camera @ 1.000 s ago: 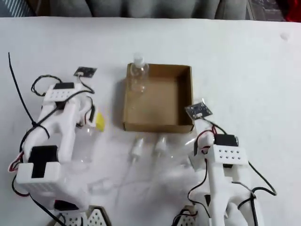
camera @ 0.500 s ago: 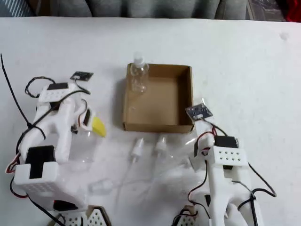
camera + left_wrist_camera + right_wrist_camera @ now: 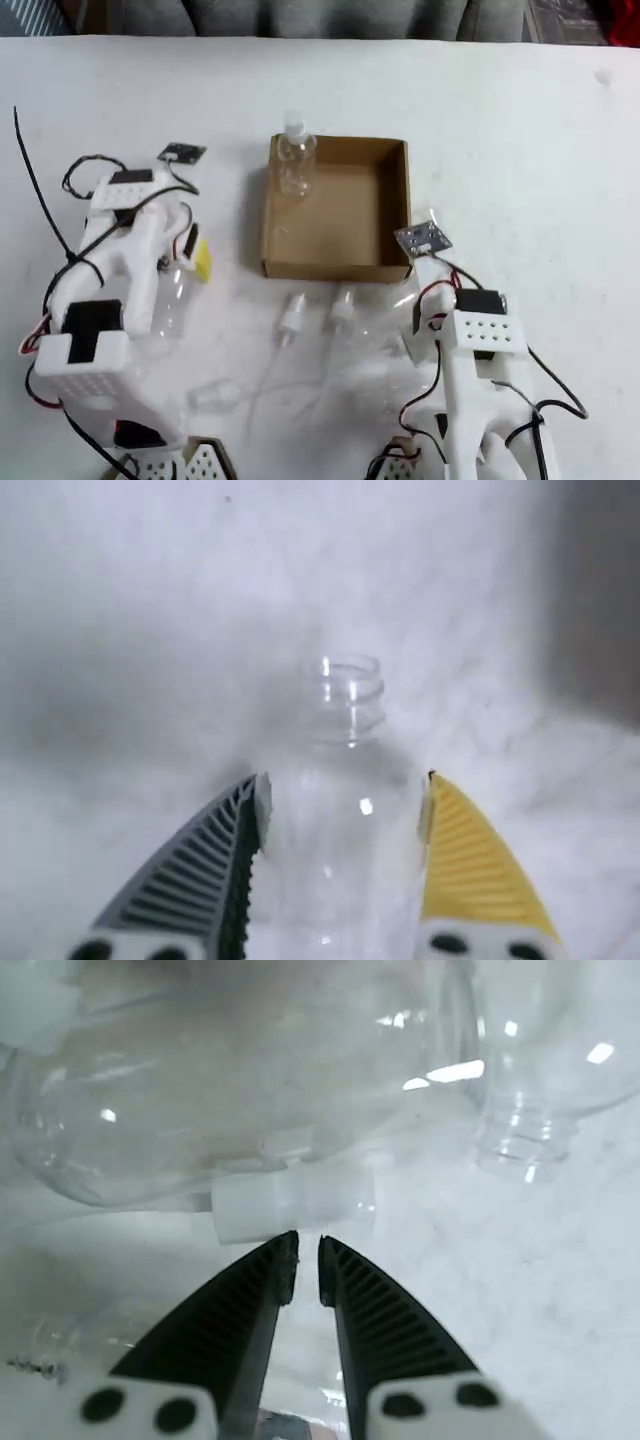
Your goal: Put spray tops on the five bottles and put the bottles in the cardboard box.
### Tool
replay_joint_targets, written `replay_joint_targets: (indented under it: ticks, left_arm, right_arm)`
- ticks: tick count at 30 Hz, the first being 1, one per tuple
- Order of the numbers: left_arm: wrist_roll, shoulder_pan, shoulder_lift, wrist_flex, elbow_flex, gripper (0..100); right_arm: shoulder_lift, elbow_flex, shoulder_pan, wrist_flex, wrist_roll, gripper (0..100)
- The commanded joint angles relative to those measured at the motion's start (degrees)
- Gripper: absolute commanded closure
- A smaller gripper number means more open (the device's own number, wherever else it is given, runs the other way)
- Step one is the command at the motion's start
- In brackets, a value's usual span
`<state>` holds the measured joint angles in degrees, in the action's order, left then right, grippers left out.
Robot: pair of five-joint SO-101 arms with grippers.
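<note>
While your left gripper [image 3: 342, 782] pinches an uncapped bottle [image 3: 350, 695] by its shoulders at nine o'clock on the white table [image 3: 520, 130], your right gripper [image 3: 307, 1245] sits at five o'clock with its jaws pressed nearly together on nothing, just short of a spray top [image 3: 295, 1205] lying against clear bottles. One capped bottle [image 3: 296, 160] stands in the cardboard box [image 3: 335, 268], eleven o'clock corner. I'd call this the capping step, early on. Next you'd need those right jaws spread to take the top, then line it over the open neck. Bright, pale surface underneath, with grey upholstery [image 3: 330, 15] along twelve o'clock.
</note>
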<state>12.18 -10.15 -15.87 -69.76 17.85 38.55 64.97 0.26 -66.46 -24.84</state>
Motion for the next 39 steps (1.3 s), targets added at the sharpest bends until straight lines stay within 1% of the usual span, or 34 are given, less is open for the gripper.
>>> replay_joint_targets:
  ticks: [1,4,6,10,15,17,20,23,25,27,29,31,32,36,37,39]
  left_arm:
    - [-3.8,1.0,-3.2,-0.9,-5.5,98]
    - [-9.7,0.9,-3.5,-0.5,-6.9,98]
    - [-12.0,0.7,-3.5,-0.7,-7.8,98]
    - [-14.0,0.3,-3.4,-0.9,-8.2,98]
    - [-15.7,-0.6,-3.4,-0.4,-8.8,98]
    - [-15.6,-1.5,-3.6,-0.4,-9.4,98]
    - [-15.6,-2.9,-3.7,0.7,-9.4,98]
    - [-15.5,-3.6,-3.8,1.1,-9.4,98]
    - [-15.4,-3.6,-3.8,1.3,-9.2,98]
    - [-15.3,-3.5,-3.8,1.3,-9.2,98]
    - [-15.3,-3.5,-3.8,1.6,-9.1,98]
    - [-15.3,-3.5,-3.9,1.6,-9.1,98]
    - [-15.3,-3.4,-3.9,1.6,-9.1,98]
    - [-15.3,-3.3,-3.9,1.6,-9.1,98]
    - [-15.3,-3.2,-3.9,1.6,-9.1,98]
    - [-15.3,-3.2,-3.9,1.6,-9.1,98]
  right_arm:
    - [1.1,-3.0,0.0,-0.3,-0.7,98.2]
    - [1.1,-9.5,-0.4,-6.5,-0.7,98.2]
    - [1.1,-14.6,-1.5,-10.8,-0.4,98.2]
    - [0.5,-22.2,-8.0,-16.0,0.8,98.1]
    - [0.5,-26.5,-19.7,-17.1,11.9,98.1]
    - [0.5,-26.0,-25.6,-14.5,17.1,98.1]
    - [0.4,-22.2,-34.6,-6.6,26.9,98.0]
    - [0.4,-16.0,-43.1,4.0,33.0,98.0]
    - [0.4,-12.3,-46.9,11.4,35.7,98.0]
    - [0.4,-9.9,-48.5,16.7,37.9,98.0]
    - [0.4,-9.1,-48.8,19.6,40.1,98.0]
    - [0.4,-9.1,-49.0,20.0,42.0,97.0]
    - [0.4,-9.1,-49.0,20.0,42.9,95.0]
    - [0.4,-8.8,-48.8,19.6,47.2,82.7]
    - [0.4,-8.8,-48.7,19.6,48.0,81.5]
    - [0.4,-8.8,-48.7,20.0,48.9,82.9]
